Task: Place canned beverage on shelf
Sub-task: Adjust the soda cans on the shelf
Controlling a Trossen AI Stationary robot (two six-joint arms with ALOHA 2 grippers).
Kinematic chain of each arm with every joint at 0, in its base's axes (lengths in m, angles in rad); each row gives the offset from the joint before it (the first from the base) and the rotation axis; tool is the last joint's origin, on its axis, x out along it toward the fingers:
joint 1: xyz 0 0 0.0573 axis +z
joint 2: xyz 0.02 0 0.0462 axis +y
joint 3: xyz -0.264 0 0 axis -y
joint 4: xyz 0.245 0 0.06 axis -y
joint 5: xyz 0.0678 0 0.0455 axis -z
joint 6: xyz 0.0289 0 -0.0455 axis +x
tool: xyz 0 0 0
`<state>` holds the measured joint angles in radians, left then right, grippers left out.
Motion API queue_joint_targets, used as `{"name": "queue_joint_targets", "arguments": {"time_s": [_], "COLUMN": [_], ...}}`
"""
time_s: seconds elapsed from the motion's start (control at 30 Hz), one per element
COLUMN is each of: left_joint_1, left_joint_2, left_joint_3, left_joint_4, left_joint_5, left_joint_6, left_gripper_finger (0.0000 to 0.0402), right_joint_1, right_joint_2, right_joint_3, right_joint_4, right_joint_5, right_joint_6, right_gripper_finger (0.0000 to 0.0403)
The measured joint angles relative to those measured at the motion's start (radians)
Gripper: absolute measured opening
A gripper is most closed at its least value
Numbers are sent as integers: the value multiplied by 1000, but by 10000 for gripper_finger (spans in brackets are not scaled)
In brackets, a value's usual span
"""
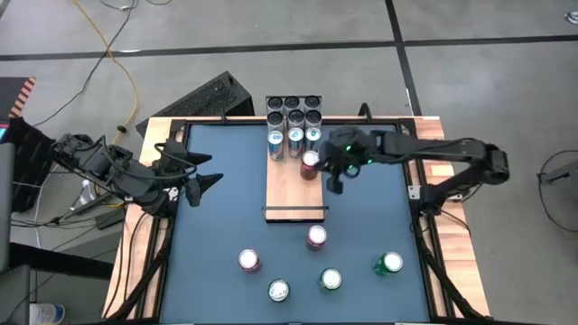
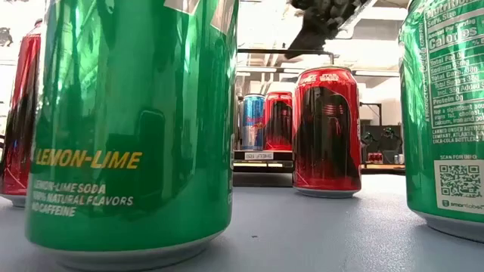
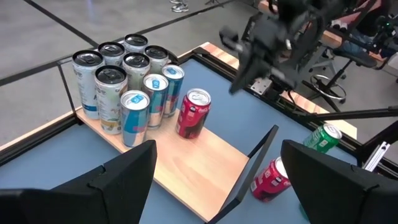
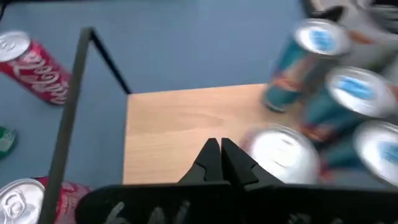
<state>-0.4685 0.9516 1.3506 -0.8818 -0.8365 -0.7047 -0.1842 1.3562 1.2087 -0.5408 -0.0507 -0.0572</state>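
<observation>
Right wrist view shows the right gripper (image 4: 220, 163) with its two dark fingers pressed together and holding nothing, hanging over the long pale wood plank shelf (image 4: 186, 130) just beside a red soda can with a silver top (image 4: 283, 152) that stands on the wood. From above, that gripper (image 1: 335, 177) is at the right side of the shelf (image 1: 293, 185), next to the red can (image 1: 310, 162), which stands upright on the plank just in front of a block of nine slim cans: blue-and-silver ones (image 1: 294, 137) nearest, dark-topped ones (image 1: 294, 109) behind them. A thin black wire rail (image 1: 294, 210) closes the near short end of the shelf.

Off the shelf, on the dark blue table top (image 1: 217, 226), five more cans stand well apart from it: a dark red one (image 1: 316, 237) closest to the rail, another red one (image 1: 249, 262), a green can (image 1: 390, 264), and two with pale tops (image 1: 278, 291) (image 1: 331, 279).

At the table's left edge the left gripper (image 1: 204, 171) waits with its fingers spread wide and empty, pointed toward the shelf; its wrist camera sees the red can (image 3: 194, 113) beside the slim cans.

On the floor beyond the table lie a black wedge-shaped box and a yellow cable (image 1: 122, 54).
</observation>
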Motion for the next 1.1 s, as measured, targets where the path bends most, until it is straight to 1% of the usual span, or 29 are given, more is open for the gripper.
{"name": "queue_joint_targets", "arguments": {"time_s": [0.1, 0.2, 0.27, 0.4, 0.8, 0.93, 1.1], "left_joint_1": [0, 0, 0, 0, 0, 0, 0], "left_joint_2": [0, 0, 0, 0, 0, 0, 0], "left_joint_3": [0, 0, 0, 0, 0, 0, 0], "left_joint_4": [-1, -1, -1, -1, -5, -15, -21], "left_joint_5": [-11, -13, -14, -13, -13, -13, -13], "left_joint_6": [-16, -19, -24, -26, -15, -15, -15], "left_gripper_finger": [330, 330, 330, 330, 330, 330, 330], "right_joint_1": [38, 53, 54, 37, -2, -9, -9], "right_joint_2": [53, 105, 136, 162, 162, 163, 163], "right_joint_3": [0, 0, 0, 0, 0, 0, 0], "right_joint_4": [37, 31, 30, 29, -4, -36, -34], "right_joint_5": [1, 12, 30, 33, 57, 92, 105], "right_joint_6": [-5, -21, -22, -21, 5, 9, 28], "right_gripper_finger": [0, 0, 0, 0, 0, 0, 0]}}
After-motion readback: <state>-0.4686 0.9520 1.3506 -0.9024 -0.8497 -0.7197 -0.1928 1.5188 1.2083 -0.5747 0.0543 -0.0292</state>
